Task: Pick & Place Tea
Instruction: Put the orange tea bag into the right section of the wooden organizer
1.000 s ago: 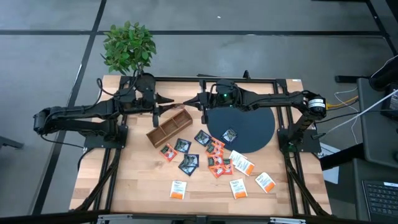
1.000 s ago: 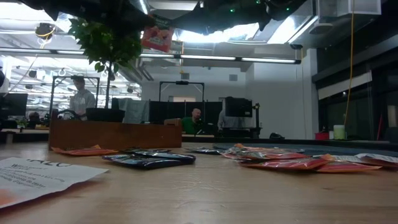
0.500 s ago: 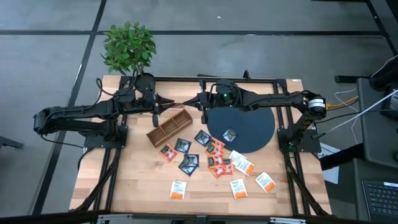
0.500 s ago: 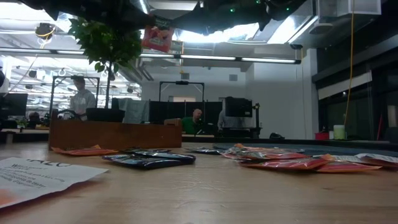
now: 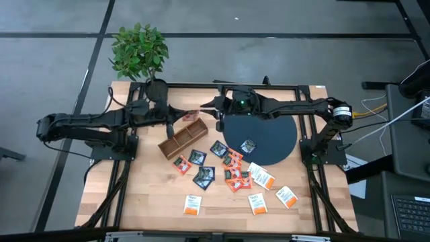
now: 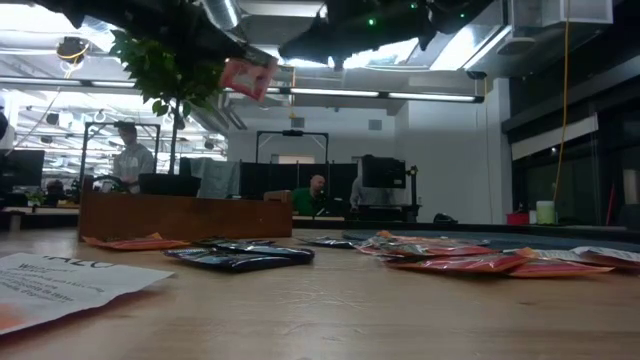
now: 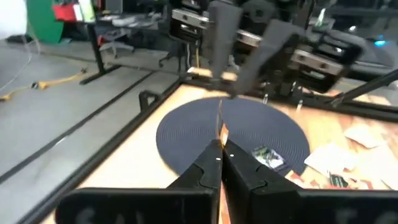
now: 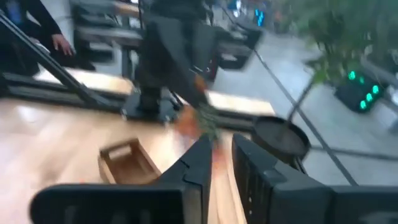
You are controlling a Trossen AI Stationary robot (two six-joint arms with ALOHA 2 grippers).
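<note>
A: What is the left gripper [image 5: 183,115] doing?

B: It is pinching a red-orange tea sachet [image 6: 246,77] tight between closed fingers, holding it in the air above the wooden box [image 5: 183,137].

A: And the right gripper [image 5: 208,104]?

B: It is sitting just beside, fingers slightly parted, seemingly holding nothing, though blur is hiding detail.

A: The other sachets [image 5: 232,171]?

B: They are lying scattered on the bench [image 5: 148,195], one on the dark disc [image 5: 269,138].

The red-orange sachet [image 7: 221,127] shows only as a thin edge-on sliver between the left gripper [image 7: 220,151] fingers, so its print cannot be read. The right wrist view is motion-blurred: past the right gripper [image 8: 222,148] fingertips, the wooden box [image 8: 126,163] shows no compartments clearly.
</note>
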